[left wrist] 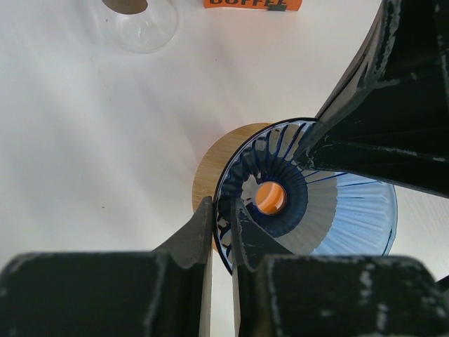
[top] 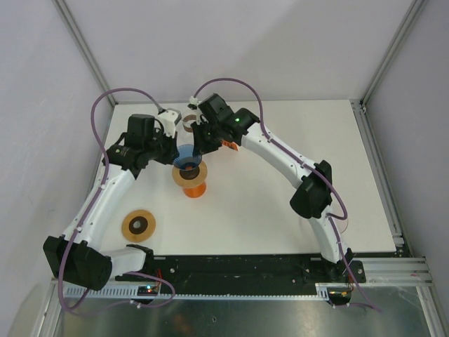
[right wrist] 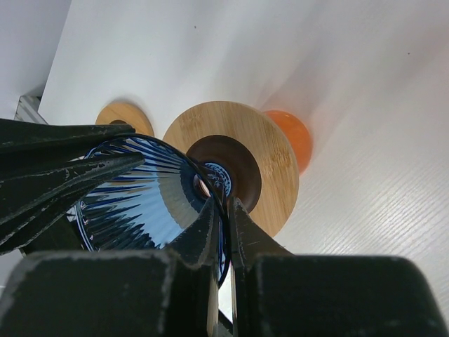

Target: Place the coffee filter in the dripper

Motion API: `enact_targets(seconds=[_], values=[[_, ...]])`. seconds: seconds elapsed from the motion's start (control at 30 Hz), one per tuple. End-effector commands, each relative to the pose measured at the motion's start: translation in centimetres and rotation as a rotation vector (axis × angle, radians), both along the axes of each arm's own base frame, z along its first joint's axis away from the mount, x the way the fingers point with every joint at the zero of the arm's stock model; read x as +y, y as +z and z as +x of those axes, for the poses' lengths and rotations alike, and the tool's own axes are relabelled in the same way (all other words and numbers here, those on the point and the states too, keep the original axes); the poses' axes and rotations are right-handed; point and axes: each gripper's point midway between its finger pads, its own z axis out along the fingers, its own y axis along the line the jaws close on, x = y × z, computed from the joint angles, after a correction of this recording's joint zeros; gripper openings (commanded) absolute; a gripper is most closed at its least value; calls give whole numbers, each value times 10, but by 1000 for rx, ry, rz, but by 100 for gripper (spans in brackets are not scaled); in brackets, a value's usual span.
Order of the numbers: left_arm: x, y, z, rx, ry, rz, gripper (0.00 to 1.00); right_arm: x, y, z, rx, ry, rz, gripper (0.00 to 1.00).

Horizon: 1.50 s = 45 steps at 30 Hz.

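Note:
The blue ribbed coffee filter is held over the dripper, a round wooden collar (top: 189, 175) on an orange base (top: 196, 189). My left gripper (left wrist: 223, 225) is shut on the filter's near rim. My right gripper (right wrist: 226, 217) is shut on the opposite rim of the filter (right wrist: 140, 203), one finger inside and one outside. In the top view the left gripper (top: 175, 152) and right gripper (top: 200, 149) flank the filter.
A second wooden ring (top: 139, 225) lies on the table at the near left. A clear glass vessel (top: 189, 121) stands behind the dripper, and an orange packet (top: 230, 145) lies under the right arm. The orange base shows beyond the collar (right wrist: 291, 133).

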Motion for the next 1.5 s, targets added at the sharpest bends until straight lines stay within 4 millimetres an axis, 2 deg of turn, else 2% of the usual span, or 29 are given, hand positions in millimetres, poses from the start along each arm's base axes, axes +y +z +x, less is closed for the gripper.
enact_targets(seconds=[0.0, 0.43, 0.63, 0.83, 0.9, 1.23, 1.47], values=[[12, -56, -31, 200, -53, 85, 0, 1, -17, -5, 41, 5, -16, 0], [22, -80, -37, 277, -63, 86, 0, 2, -32, -6, 47, -2, -42, 0], [23, -73, -29, 246, -58, 68, 0, 6, -21, -1, 14, -12, -11, 0], [19, -50, -22, 174, -58, 33, 2, 11, 0, 3, -40, -17, 35, 1], [17, -41, -20, 149, -59, 18, 4, 13, 6, 4, -50, -19, 50, 4], [10, -23, -14, 114, -66, -22, 24, 17, 22, 6, -74, -18, 82, 21], [12, -18, -9, 102, -54, -15, 35, 17, 32, 8, -91, -18, 98, 37]])
